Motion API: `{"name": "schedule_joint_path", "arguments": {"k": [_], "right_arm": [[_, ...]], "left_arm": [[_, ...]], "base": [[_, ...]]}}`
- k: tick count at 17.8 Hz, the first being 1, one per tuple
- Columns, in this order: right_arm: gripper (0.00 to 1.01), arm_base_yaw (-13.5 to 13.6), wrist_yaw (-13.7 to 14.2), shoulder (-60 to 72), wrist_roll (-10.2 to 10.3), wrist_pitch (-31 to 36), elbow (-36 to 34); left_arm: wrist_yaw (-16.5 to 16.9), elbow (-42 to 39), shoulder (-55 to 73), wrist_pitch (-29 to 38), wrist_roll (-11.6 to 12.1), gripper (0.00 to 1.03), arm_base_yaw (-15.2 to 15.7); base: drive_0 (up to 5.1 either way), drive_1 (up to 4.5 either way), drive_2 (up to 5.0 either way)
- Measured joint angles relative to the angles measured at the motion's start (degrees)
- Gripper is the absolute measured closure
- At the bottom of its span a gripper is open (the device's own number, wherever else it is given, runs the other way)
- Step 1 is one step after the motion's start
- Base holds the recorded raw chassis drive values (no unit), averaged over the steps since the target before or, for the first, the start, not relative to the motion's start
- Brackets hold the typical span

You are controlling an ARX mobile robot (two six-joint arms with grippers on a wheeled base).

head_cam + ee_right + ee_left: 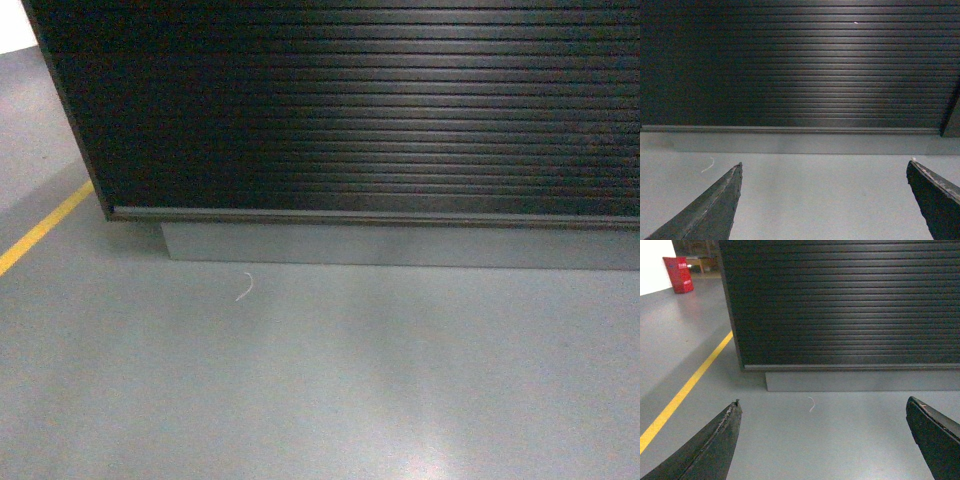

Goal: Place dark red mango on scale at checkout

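Grey floor (320,380) bare up to the checkout (380,110) plinth edge, left gripper (822,412) and right gripper (824,172) both spread wide, empty.

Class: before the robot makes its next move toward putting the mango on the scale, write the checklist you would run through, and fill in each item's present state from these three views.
1. Dark slatted checkout counter front ahead: ok.
2. Grey floor before the counter free of obstacles: ok, only a small white scrap.
3. Left gripper open, empty: ok.
4. Right gripper open, empty: ok.
5. Mango located: not ok, in no view.
6. Scale located: not ok, countertop out of view.
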Motion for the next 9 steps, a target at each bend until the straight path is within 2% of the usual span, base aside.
{"name": "schedule_joint_path", "arguments": {"k": [9], "right_arm": [[0.03,0.0,0.0,0.0,0.0,0.0,0.0]], "left_arm": [[0.0,0.0,0.0,0.0,0.0,0.05,0.0]], "base": [[0.0,3.00,-2.9]]}}
